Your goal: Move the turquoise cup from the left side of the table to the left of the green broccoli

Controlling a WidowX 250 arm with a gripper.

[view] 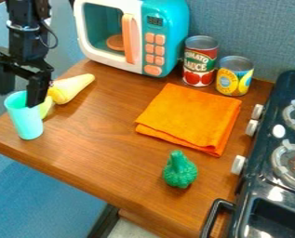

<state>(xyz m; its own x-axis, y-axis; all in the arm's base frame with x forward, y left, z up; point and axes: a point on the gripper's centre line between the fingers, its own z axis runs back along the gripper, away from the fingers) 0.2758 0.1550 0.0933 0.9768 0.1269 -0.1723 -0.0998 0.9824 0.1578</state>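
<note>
Camera view: near the left end of the desk (pixel 100 139), the turquoise cup (pixel 26 123) is met at its rim by the tool (pixel 19 98), fingers apart; grasping or releasing seems underway, with careful rim alignment called for next.

Lighting: bright, fairly even. Sheen: pale, diffuse, on the wooden tabletop (pixel 93 153). Glare: small white glints on the glossy dark stove (pixel 256 188). Highlights: 2, on the metal lids of the cans (pixel 200 60). Shadows: soft, beneath the microwave (pixel 142 46) and beside the orange cloth (pixel 190 118).
</note>
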